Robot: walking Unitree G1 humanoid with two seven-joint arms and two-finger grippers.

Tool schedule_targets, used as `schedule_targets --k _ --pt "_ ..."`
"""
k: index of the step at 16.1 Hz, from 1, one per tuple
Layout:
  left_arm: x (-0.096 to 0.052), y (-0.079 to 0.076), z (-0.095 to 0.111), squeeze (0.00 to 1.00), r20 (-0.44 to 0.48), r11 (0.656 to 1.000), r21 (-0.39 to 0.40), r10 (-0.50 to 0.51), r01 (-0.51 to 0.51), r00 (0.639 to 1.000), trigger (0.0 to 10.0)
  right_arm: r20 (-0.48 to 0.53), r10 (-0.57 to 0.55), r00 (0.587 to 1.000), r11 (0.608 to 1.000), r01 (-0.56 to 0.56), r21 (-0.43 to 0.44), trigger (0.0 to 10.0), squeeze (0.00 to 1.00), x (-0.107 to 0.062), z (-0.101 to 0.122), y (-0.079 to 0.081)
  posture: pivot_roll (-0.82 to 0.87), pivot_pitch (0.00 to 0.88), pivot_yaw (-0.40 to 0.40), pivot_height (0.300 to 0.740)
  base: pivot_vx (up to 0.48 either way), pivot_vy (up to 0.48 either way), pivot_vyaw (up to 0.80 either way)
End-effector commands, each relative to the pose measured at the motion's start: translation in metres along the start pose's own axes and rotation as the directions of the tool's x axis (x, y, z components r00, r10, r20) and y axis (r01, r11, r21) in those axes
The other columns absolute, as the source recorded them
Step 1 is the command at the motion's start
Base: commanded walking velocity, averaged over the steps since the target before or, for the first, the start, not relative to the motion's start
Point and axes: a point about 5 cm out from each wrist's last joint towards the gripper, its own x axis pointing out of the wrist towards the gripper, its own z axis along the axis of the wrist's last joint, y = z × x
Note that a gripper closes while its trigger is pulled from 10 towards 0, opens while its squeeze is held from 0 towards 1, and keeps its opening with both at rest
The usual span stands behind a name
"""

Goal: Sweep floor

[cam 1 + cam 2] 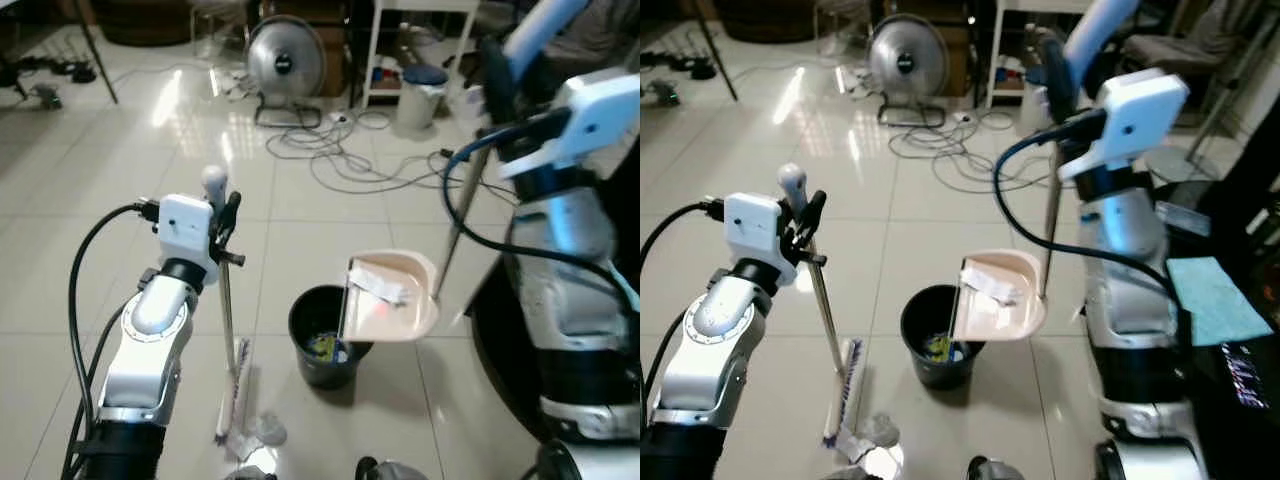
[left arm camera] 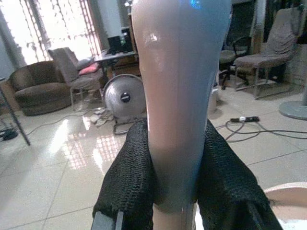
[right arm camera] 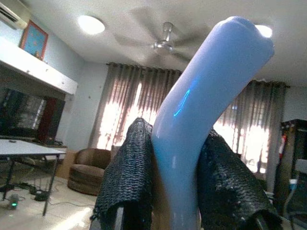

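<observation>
My left gripper (image 1: pixel 226 215) is shut on the grey handle of a broom (image 1: pixel 227 320), which stands nearly upright. Its bristle head (image 1: pixel 236 392) rests on the tiles beside a crumpled clear scrap (image 1: pixel 268 430). In the left wrist view the black fingers (image 2: pixel 129 177) clamp the handle (image 2: pixel 180 96). My right gripper (image 1: pixel 1045 60) is shut on the blue-topped handle (image 3: pixel 201 110) of a beige dustpan (image 1: pixel 392 295). The pan hangs tilted over a black bin (image 1: pixel 300 315) and carries white paper (image 1: pixel 385 285). Some yellow-green rubbish (image 1: pixel 322 347) lies inside the bin.
A floor fan (image 1: pixel 286 58) stands at the back, with loose cables (image 1: pixel 340 150) spread across the tiles before it. A white lidded bin (image 1: pixel 420 95) sits by a white shelf. A dark surface with a blue cloth (image 1: pixel 1210 300) is close on the right.
</observation>
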Motion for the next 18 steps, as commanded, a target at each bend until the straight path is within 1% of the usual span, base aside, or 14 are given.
schedule_targets --k 1,4,5,6,7,8,9,11,14,16,17,18 --pt "-0.003 0.007 0.010 0.00 0.032 0.999 0.038 0.021 -0.023 0.999 10.0 0.089 0.019 0.996 0.999 -0.016 -0.028 10.0 0.00 0.008 0.011 0.003 0.06 0.104 -0.015 0.740 0.000 0.000 0.00" --pt "-0.009 0.011 0.009 0.00 0.016 0.998 0.050 0.030 -0.031 0.999 10.0 0.102 0.093 0.990 0.996 -0.091 -0.024 10.0 0.00 0.010 0.001 0.019 0.06 0.122 -0.020 0.740 0.000 0.000 0.00" --pt "-0.010 0.015 0.008 0.00 0.011 0.997 0.061 0.042 -0.043 0.999 10.0 0.108 0.171 0.979 0.985 -0.172 -0.006 10.0 0.00 0.008 -0.005 0.040 0.07 0.121 -0.026 0.740 0.000 0.000 0.00" --pt "-0.010 0.016 0.009 0.00 0.013 0.997 0.061 0.051 -0.052 0.999 10.0 0.115 0.221 0.968 0.975 -0.223 0.002 10.0 0.00 0.007 -0.007 0.053 0.07 0.125 -0.030 0.740 0.000 0.000 0.00" --pt "-0.009 0.017 0.010 0.00 0.013 0.996 0.064 0.054 -0.055 0.998 10.0 0.119 0.255 0.960 0.966 -0.258 0.010 10.0 0.00 0.006 -0.009 0.063 0.07 0.127 -0.032 0.740 0.000 0.000 0.00" --pt "-0.010 0.018 0.010 0.00 0.014 0.996 0.066 0.063 -0.064 0.998 10.0 0.119 0.301 0.946 0.953 -0.303 0.001 10.0 0.00 0.004 -0.011 0.074 0.07 0.123 -0.035 0.740 0.000 0.000 0.00" --pt "-0.010 0.020 0.011 0.00 0.014 0.995 0.067 0.074 -0.075 0.997 10.0 0.117 0.360 0.926 0.933 -0.360 -0.026 10.0 0.00 0.002 -0.014 0.086 0.07 0.123 -0.036 0.740 0.000 0.000 0.00" --pt "-0.009 0.020 0.011 0.00 0.014 0.995 0.070 0.076 -0.077 0.997 10.0 0.115 0.437 0.892 0.899 -0.428 -0.097 10.0 0.00 -0.003 -0.017 0.100 0.07 0.119 -0.036 0.740 0.000 0.000 0.00" --pt "-0.008 0.020 0.011 0.00 0.014 0.995 0.068 0.074 -0.075 0.997 10.0 0.121 0.470 0.874 0.878 -0.450 -0.162 10.0 0.00 -0.004 -0.018 0.103 0.07 0.114 -0.031 0.740 0.000 0.000 0.00" --pt "-0.007 0.019 0.011 0.00 0.015 0.995 0.068 0.069 -0.070 0.997 10.0 0.127 0.460 0.879 0.882 -0.436 -0.178 10.0 0.00 -0.001 -0.019 0.101 0.07 0.111 -0.027 0.740 0.000 0.000 0.00" --pt "-0.006 0.019 0.010 0.00 0.015 0.996 0.062 0.066 -0.067 0.998 10.0 0.149 0.470 0.870 0.874 -0.435 -0.214 10.0 0.00 0.003 -0.013 0.100 0.06 0.099 -0.021 0.740 0.000 0.000 0.00" --pt "-0.004 0.018 0.009 0.00 0.016 0.997 0.051 0.064 -0.065 0.998 10.0 0.166 0.470 0.867 0.874 -0.430 -0.226 10.0 0.00 0.007 -0.007 0.098 0.04 0.091 -0.017 0.740 0.000 0.000 0.00"
